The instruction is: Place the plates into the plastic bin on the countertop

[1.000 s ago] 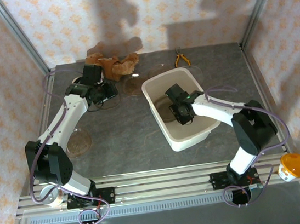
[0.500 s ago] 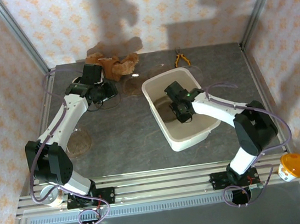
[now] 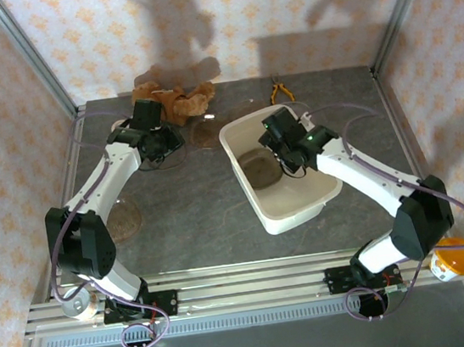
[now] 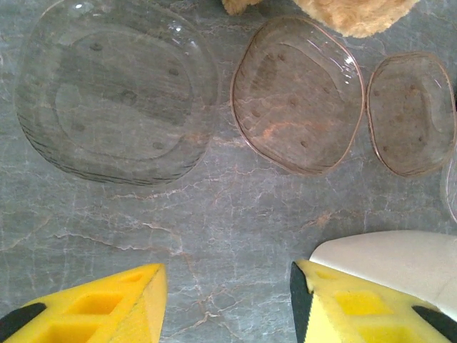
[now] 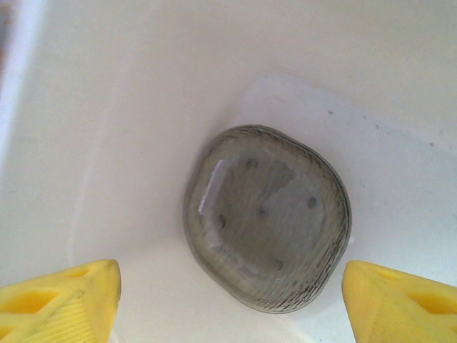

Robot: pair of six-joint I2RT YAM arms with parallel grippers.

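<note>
Plate (image 5: pixel 268 218) flat in plastic bin (image 3: pixel 297 210); right pincer (image 5: pixel 228 275) above, spread, empty; left pincer (image 4: pixel 228 271) over countertop, half spread, empty.

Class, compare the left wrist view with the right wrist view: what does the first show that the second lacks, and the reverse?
Left wrist: three clear plates lying on the grey countertop, with tan plush at the top edge.
Right wrist: one plate flat on the floor of the plastic bin.
Both: the plastic bin, and the left gripper and right gripper open and empty.
</note>
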